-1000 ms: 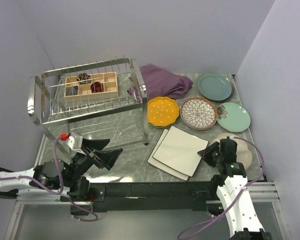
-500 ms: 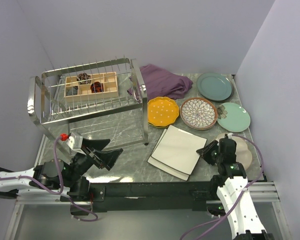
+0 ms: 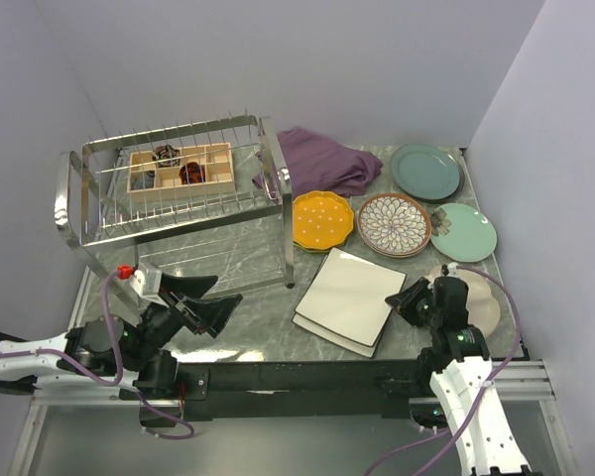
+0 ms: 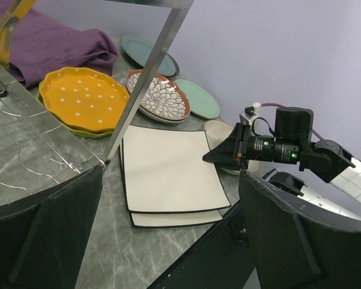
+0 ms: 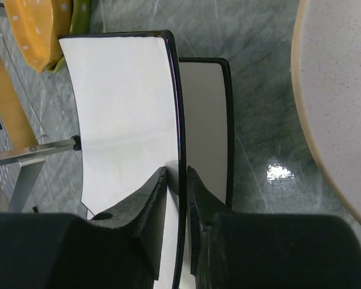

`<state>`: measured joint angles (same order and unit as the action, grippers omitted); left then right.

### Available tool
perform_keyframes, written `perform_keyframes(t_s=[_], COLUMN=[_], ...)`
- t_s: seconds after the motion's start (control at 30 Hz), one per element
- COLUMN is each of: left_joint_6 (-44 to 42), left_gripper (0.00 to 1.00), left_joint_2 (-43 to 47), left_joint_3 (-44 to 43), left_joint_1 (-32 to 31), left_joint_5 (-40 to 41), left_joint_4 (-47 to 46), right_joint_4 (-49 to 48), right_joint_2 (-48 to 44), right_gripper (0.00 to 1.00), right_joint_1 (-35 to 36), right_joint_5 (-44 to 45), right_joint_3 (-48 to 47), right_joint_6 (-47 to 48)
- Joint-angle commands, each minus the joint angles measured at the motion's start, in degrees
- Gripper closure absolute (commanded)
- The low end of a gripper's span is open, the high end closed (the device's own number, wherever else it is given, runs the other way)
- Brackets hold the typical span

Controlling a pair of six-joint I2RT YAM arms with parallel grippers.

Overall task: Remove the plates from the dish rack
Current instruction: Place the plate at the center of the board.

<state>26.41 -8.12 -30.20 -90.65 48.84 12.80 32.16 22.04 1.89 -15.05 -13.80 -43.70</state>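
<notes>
The silver wire dish rack (image 3: 178, 188) stands at the back left. Two white square plates with dark rims lie stacked in front of it, the upper one (image 3: 347, 297) over the lower one (image 3: 327, 335). My right gripper (image 3: 402, 296) is at the upper plate's right edge. In the right wrist view that gripper (image 5: 177, 171) is shut on the rim of the upper plate (image 5: 126, 108), one finger on each side. My left gripper (image 3: 223, 293) hangs open and holds nothing, high at the front left, with the stack (image 4: 168, 174) ahead of it.
A wooden compartment box (image 3: 178, 169) sits on the rack's upper tier. A purple cloth (image 3: 322, 159) lies behind it. Orange dotted (image 3: 323, 220), brown-patterned (image 3: 394, 223), teal (image 3: 425, 171) and pale green (image 3: 463, 232) plates lie at the back right. A cream plate (image 3: 481, 297) lies beside my right gripper.
The upper square plate has slid slightly left, now lying almost square over the lower one. My right gripper moved with it and narrowed. The left arm stayed still.
</notes>
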Motion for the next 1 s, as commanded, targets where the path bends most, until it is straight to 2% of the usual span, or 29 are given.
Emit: perform_keyframes(t_s=[0.0,0.07,0.33,0.43,0.47,0.6,0.73,0.97], left_joint_6=[0.30,0.30,0.30,0.30,0.39,0.22,0.30,0.39], left_gripper=[0.01,0.01,0.01,0.01,0.00,0.01,0.01,0.01], left_joint_2=[0.74,0.91,1.18,1.18,1.09,1.18,0.91,0.21], left_joint_3=[0.31,0.40,0.58,0.49,0.49,0.49,0.58,0.40], left_joint_1=[-0.40,-0.40,-0.40,-0.40,-0.32,-0.40,-0.40,-0.40], left_joint_5=[-0.76,-0.85,-0.94,-1.03,-1.03,-1.03,-0.59,0.21], left_joint_4=[-0.67,-0.76,-0.76,-0.67,-0.67,-0.84,-0.67,-0.66], right_joint_4=[1.05,1.67,3.95,6.50,7.12,9.14,9.59,6.25], right_joint_2=[0.01,1.94,4.50,3.45,3.10,1.95,0.99,1.77], right_gripper=[0.92,0.72,0.66,0.59,0.53,0.44,0.43,0.55], right_joint_1=[1.27,1.36,1.27,1.27,1.36,1.27,1.27,1.45], right_joint_5=[2.56,3.97,8.63,11.35,11.71,13.29,14.69,14.96], right_joint_3=[-1.93,-2.46,-3.16,-4.73,-5.09,-6.76,-7.55,-12.91], right_joint_6=[-1.29,-1.65,-4.55,-5.51,-5.69,-7.01,-7.71,-6.05])
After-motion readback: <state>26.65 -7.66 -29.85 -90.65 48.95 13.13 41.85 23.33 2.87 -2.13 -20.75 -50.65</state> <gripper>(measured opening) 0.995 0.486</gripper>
